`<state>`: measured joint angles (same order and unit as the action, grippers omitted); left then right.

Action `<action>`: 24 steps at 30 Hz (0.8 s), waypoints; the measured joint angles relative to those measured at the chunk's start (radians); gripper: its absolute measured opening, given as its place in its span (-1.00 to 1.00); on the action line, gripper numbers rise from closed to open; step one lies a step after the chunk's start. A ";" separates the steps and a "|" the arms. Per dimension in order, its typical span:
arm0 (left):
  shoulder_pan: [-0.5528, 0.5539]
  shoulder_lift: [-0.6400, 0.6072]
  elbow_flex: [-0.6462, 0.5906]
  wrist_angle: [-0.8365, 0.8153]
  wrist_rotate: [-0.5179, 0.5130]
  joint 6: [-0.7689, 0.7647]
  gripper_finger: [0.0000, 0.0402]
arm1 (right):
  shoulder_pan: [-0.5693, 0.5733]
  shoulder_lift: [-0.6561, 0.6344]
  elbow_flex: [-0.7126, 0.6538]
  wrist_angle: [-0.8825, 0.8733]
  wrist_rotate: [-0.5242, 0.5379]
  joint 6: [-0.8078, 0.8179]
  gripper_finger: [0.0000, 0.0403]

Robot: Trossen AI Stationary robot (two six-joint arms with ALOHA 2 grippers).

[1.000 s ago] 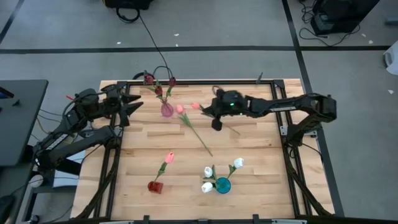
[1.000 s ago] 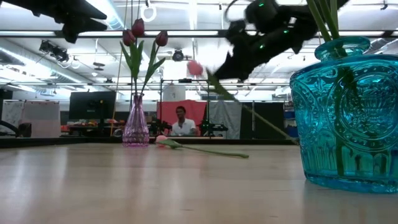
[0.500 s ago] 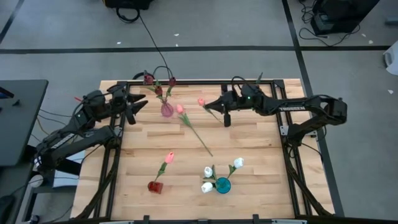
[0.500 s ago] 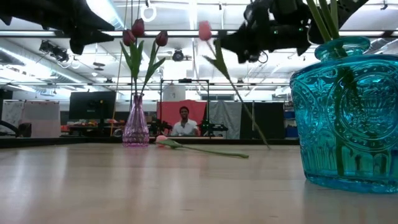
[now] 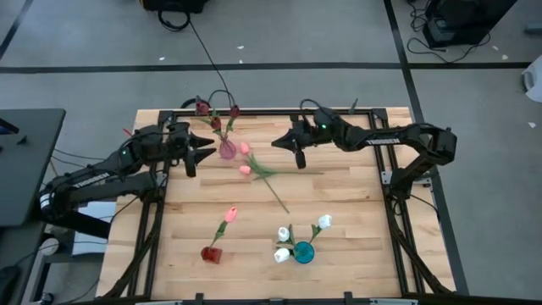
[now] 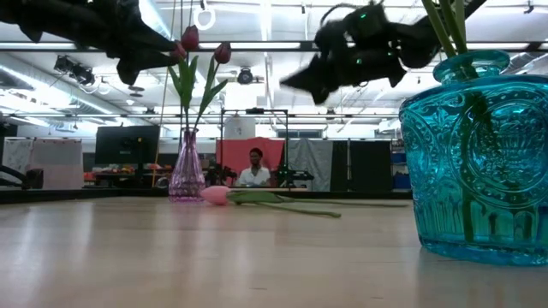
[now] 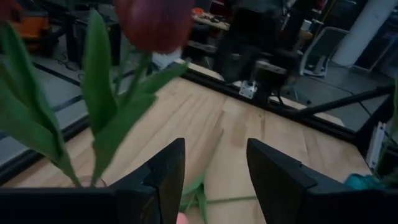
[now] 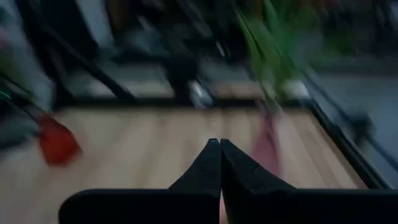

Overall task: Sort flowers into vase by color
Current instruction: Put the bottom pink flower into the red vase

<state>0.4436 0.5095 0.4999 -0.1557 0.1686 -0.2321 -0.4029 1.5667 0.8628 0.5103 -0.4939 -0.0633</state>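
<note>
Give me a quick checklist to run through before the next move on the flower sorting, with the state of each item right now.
1. Right end effector empty: ok; its fingers are shut with nothing between them.
2. Left end effector open and ready: ok; its fingers stand apart, hovering beside the pink vase.
3. Loose pink tulips lying flat on the table: ok; two of them lie between the arms.
4. Pink vase upright with maroon tulips in it: ok.
5. Red vase holds a pink tulip: ok.
6. Blue vase holds white tulips: ok.
</note>
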 joint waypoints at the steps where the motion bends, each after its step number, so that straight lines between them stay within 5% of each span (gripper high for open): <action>1: -0.007 0.000 0.000 -0.003 -0.003 0.000 -0.12 | -0.005 0.000 0.018 -0.084 0.036 -0.023 -0.94; 8: -0.016 0.007 0.000 0.001 -0.114 0.069 -0.12 | -0.011 0.034 0.079 -0.402 0.244 -0.098 -0.63; 16: -0.018 0.024 0.001 -0.015 -0.122 0.040 -0.12 | 0.008 0.137 0.079 -0.616 0.289 -0.099 -0.24; 24: -0.018 0.026 0.001 -0.030 -0.122 0.037 -0.12 | 0.082 0.185 0.079 -0.646 0.306 -0.133 -0.20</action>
<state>0.4259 0.5353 0.5007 -0.1862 0.0463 -0.1947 -0.3212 1.7517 0.9417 -0.1355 -0.1883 -0.1966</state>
